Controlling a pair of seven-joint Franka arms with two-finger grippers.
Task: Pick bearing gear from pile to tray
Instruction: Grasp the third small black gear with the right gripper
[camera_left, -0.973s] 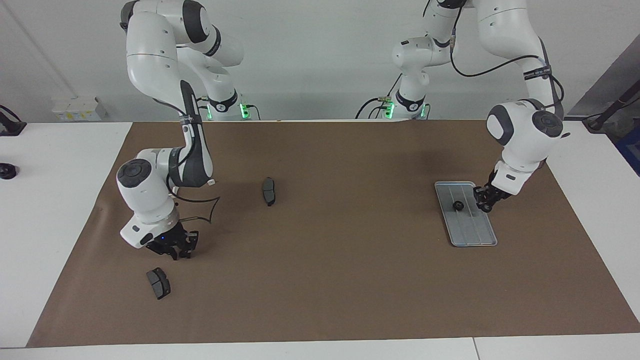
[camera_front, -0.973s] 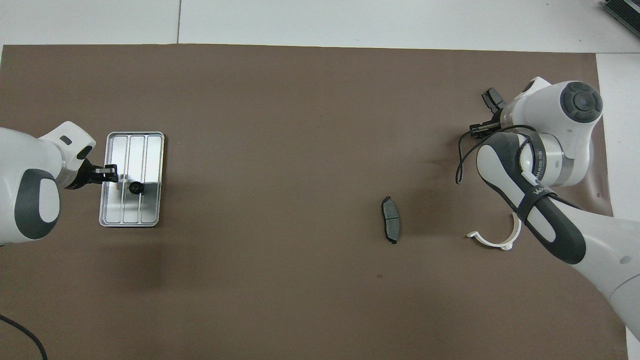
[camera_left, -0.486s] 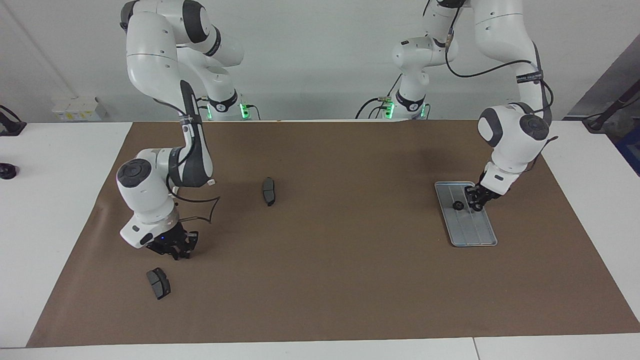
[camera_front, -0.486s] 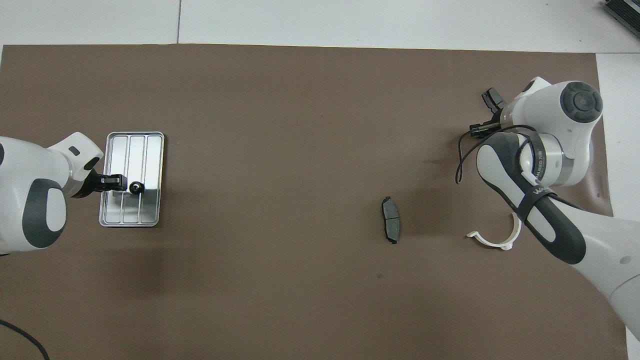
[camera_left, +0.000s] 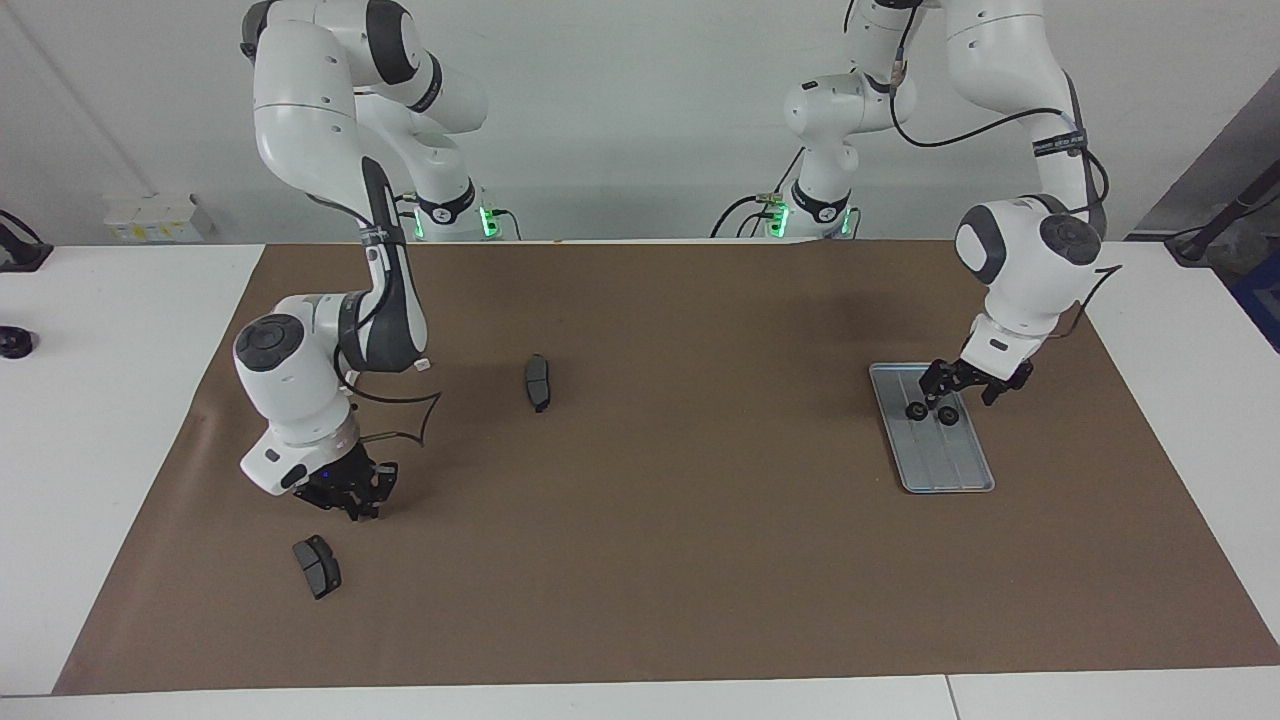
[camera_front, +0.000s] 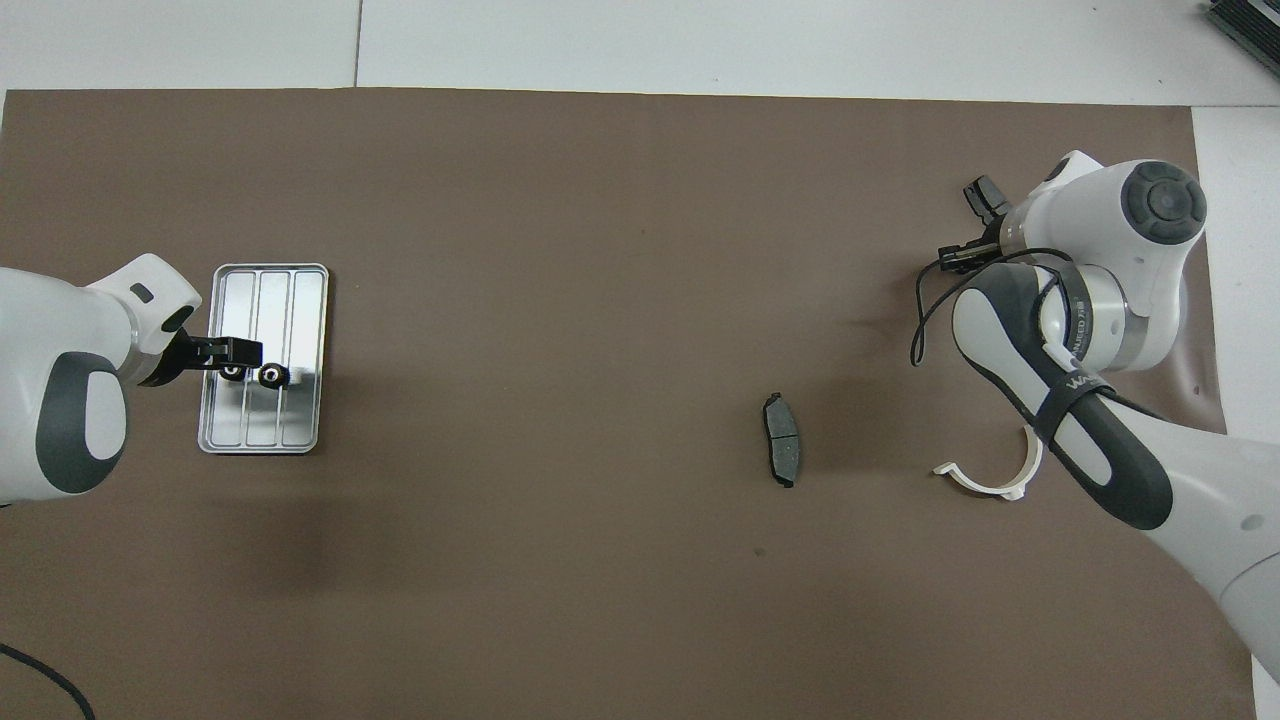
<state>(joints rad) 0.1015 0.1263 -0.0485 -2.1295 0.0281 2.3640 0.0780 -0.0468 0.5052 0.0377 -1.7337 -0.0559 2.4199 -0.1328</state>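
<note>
Black against silver-grey: left gripper (camera_left: 962, 392) now spread wide just above the tray (camera_left: 960, 470), having been about a third open a second ago and fully parted since. Directly beneath its jaws, a newly released gear (camera_left: 947, 415) lying free on the ridged metal, beside another gear (camera_left: 915, 411) already there a second ago, the two near each other but apart. Reads as a delivery just completed: two gears in the tray, toward the left arm's end of the tabletop, and a left arm likely free to lift away. At the other end, right gripper (camera_left: 350, 490) low over the brown mat, fingertips drawn closer together within the past second but still a small gap apart; cannot tell whether anything small is pinched there, though a pick from the pile seems the likely aim. Close to it, one dark brake pad (camera_left: 317, 566) farther from the robots, a white half-ring bracket (camera_front: 990, 475) partly under the arm, and a second brake pad (camera_left: 537, 382) toward the middle of the mat, none of them shifted. For writing, only white lettering on the right arm's dark forearm band, beginning with "WA" and otherwise too small to read, plus a small tag on the left arm's cable, not legible
</note>
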